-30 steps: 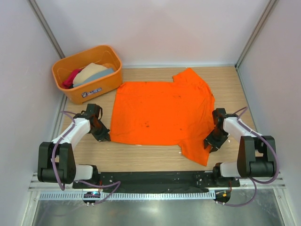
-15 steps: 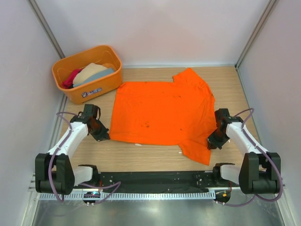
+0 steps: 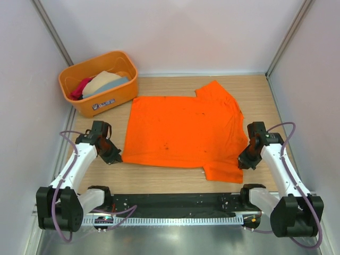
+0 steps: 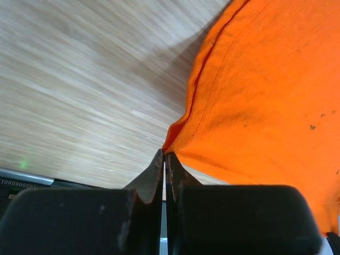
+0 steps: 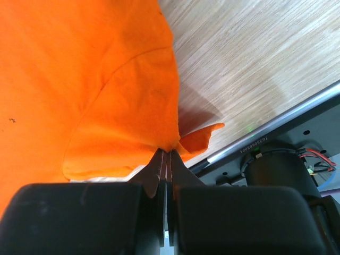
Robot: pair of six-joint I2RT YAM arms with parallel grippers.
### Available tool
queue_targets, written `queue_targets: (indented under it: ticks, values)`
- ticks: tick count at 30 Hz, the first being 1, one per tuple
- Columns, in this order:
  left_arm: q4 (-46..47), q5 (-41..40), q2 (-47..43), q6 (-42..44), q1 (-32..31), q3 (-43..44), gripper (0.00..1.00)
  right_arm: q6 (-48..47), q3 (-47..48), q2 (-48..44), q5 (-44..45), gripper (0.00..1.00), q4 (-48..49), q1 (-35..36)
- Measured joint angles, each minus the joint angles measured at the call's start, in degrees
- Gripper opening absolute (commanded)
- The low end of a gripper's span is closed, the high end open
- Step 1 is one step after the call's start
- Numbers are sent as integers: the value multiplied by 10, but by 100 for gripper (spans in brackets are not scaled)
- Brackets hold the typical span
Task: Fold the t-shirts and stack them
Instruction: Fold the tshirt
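Observation:
A bright orange t-shirt [image 3: 183, 130] lies spread flat on the wooden table [image 3: 159, 178]. My left gripper [image 3: 118, 157] is shut on its near left hem corner; the left wrist view shows the cloth [image 4: 265, 95] pinched at the fingertips [image 4: 157, 169] and lifted off the wood. My right gripper [image 3: 242, 162] is shut on the near right sleeve edge; the right wrist view shows the cloth [image 5: 90, 79] bunched at its fingertips [image 5: 158, 159]. Beige [image 3: 102, 81], grey-blue [image 3: 110, 86] and crimson-pink [image 3: 79, 88] shirts lie in the tub.
A rigid orange plastic tub [image 3: 106, 101] with a label stands at the back left. White walls close in the left, right and back sides. The black mounting rail [image 3: 175, 202] runs along the near edge, also seen in the right wrist view [image 5: 287, 159].
Both grippers have risen, lifting the cloth they hold. The near right sleeve has straightened and drawn in toward the right gripper.

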Motion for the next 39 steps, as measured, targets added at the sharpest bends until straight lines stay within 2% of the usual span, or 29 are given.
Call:
queue_targets:
  ticks: [5, 9, 15, 22, 27, 39]
  values:
    - [-14, -2, 1, 0, 0, 0, 0, -23, 19, 16, -7, 1, -7, 0]
    - [-16, -2, 22, 5, 0, 13, 0, -48, 71, 59, -9, 1, -8, 0]
    - [-6, -1, 111, 24, 0, 105, 0, -85, 186, 191, -11, 1, 34, 0]
    - [23, 13, 237, 50, 0, 202, 0, -116, 277, 321, -16, 1, 71, -2]
    - [36, 24, 304, 58, 0, 257, 0, -134, 304, 364, -21, 1, 82, -16]
    - [41, 26, 361, 65, -7, 299, 0, -169, 318, 411, -49, 1, 106, -43]
